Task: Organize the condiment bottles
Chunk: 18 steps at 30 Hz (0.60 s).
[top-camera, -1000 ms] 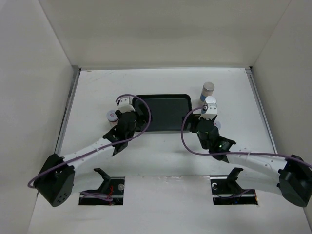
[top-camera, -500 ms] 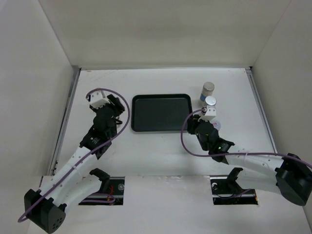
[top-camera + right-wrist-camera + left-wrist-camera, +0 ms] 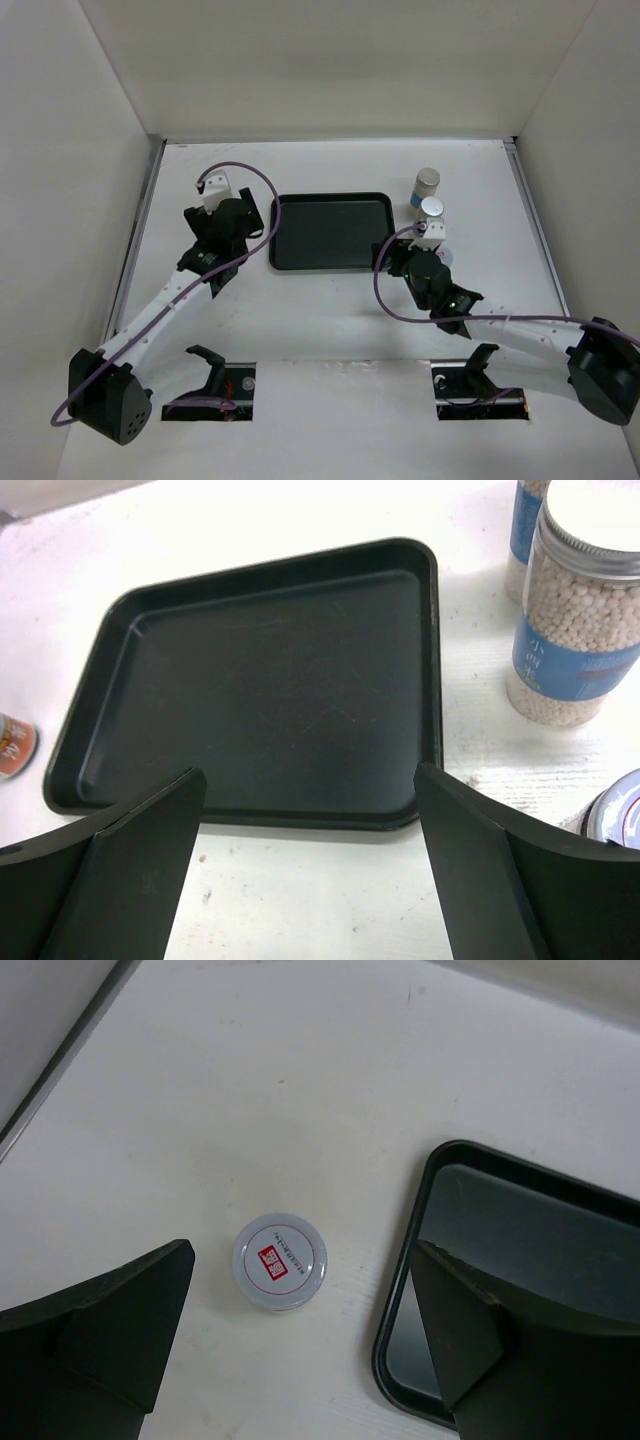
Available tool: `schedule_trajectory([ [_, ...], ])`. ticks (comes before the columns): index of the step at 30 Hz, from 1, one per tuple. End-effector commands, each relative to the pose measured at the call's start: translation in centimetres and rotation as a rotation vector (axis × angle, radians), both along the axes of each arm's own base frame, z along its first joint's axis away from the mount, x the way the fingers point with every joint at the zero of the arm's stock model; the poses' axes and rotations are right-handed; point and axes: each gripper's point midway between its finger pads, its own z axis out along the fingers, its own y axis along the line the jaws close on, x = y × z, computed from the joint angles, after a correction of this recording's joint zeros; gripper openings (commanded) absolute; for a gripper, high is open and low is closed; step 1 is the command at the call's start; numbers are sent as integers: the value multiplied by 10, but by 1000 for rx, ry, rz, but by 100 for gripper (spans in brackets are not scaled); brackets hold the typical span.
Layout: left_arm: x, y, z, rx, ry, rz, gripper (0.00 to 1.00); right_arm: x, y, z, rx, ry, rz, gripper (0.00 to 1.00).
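A short jar [image 3: 280, 1263] with a silver cap stands on the table left of the black tray [image 3: 520, 1230]. My left gripper [image 3: 303, 1285] is open above it, one finger on each side; in the top view [image 3: 237, 220] it hides the jar. Two taller bottles with blue label bands [image 3: 433, 212] [image 3: 427, 184] stand right of the tray [image 3: 330, 232]. My right gripper [image 3: 310, 790] is open and empty by the tray's near right corner. A second short jar [image 3: 615, 815] is beside its right finger.
The tray [image 3: 270, 670] holds nothing. The left short jar shows at the left edge of the right wrist view [image 3: 14, 746]. Side walls enclose the table, with a metal rail [image 3: 140, 230] along the left edge.
My left gripper moved to the left away from the tray, to above the left short jar, which it now hides from above. The right arm barely moved.
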Motion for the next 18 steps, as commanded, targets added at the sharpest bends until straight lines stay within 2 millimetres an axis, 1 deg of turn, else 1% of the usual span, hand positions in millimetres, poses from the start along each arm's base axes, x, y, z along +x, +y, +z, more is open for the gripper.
schedule_trajectory([
  [1, 6, -4, -8, 10, 50, -19, 90, 4, 10, 11, 33, -25, 16, 93],
  [4, 5, -2, -28, 6, 85, 4, 89, 0, 15, 17, 42, -37, 29, 94],
  [8, 4, 2, -53, 1, 138, 31, 87, -1, 14, 15, 38, -31, 35, 95],
  [12, 9, 6, -76, -29, 149, 53, 86, -4, 12, 25, 62, -57, 36, 96],
  [15, 15, 5, -89, -69, 180, 48, 84, -4, 11, 20, 57, -47, 40, 96],
  [18, 18, 3, -99, -77, 190, 49, 82, -5, 12, 25, 64, -52, 47, 96],
])
